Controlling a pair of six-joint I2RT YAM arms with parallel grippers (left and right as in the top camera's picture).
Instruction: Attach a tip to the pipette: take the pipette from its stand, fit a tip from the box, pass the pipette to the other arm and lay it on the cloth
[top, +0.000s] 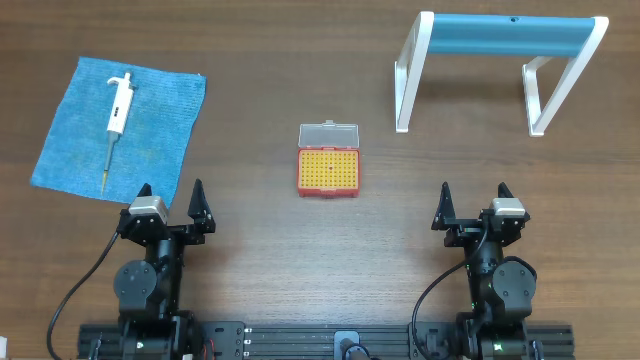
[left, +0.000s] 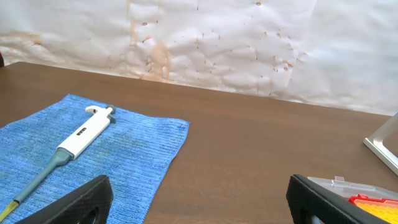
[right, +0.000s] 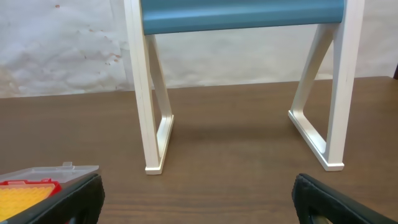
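Lying on the cloth (top: 160, 120), far left: pipette (top: 119, 105), long axis nearly straight up the top view, plunger end away from the arms, yellow tip (top: 104, 180) pointing back toward the left gripper (top: 171, 190). Left and right gripper (top: 474, 190) both spread wide, holding nothing. Mid-table: box (top: 328, 172), lid open; far right: stand (top: 500, 38).

Around the tip box (top: 328, 173) in the middle of the tabletop (top: 250, 250), wood runs free on every side, widest toward 6 o'clock. The stand (top: 500, 35) bars 2 o'clock, leaving a gap between its legs. The cloth (top: 160, 110) carrying the pipette (top: 120, 103) fills 10 o'clock. The left end effector (top: 171, 186) at 9 and the right end effector (top: 474, 186) at 3 sit well off, fingers spread.
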